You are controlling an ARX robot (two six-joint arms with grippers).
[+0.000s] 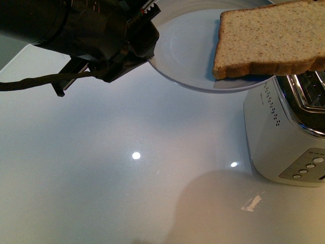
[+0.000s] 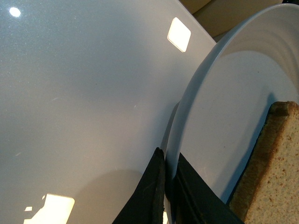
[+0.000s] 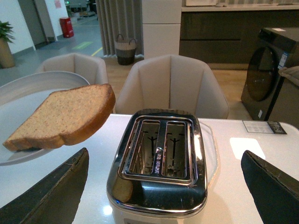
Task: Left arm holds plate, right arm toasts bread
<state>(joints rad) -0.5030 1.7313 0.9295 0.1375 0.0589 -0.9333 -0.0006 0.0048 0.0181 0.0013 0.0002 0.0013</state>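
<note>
Left hand [image 1: 151,44], black and bulky, sits at upper left in the front view, with its black cable [image 1: 40,80] trailing off toward the left edge. It is clamped on the rim of the plate [image 1: 188,56]. The left wrist view shows this close up: two dark fingers [image 2: 152,196] pinch the pale rim, one on each face of the plate [image 2: 224,93].

The plate is pale blue-grey, round and shallow. It is held up off the white glossy tabletop [image 1: 101,168], beside the toaster [image 1: 277,137] and about level with its top.

The slice of wholemeal bread [image 1: 269,38] lies on the side of the plate away from the left hand. One end rests on the plate. The other end juts past the rim toward the toaster. In the right wrist view the bread [image 3: 60,119] slopes: its low end sits on the plate [image 3: 28,84], and its raised, crusted end hangs in air just beside the toaster's top. It is not in a slot. From the left wrist only a crust corner of the bread [image 2: 275,172] shows.

The toaster [image 3: 159,186] stands on the tabletop [image 3: 243,186]. It has a chrome top and two slots [image 3: 161,147], which look empty. A row of small buttons [image 1: 307,168] runs along its white side.

Right hand [image 3: 163,156] is spread wide and holds nothing. One dark finger [image 3: 56,191] shows at each lower corner of its own view, with the toaster between and beyond them. It touches neither bread nor plate.

Beyond the tabletop are beige armchairs [image 3: 173,84] and a dark washing machine [image 3: 271,70].
</note>
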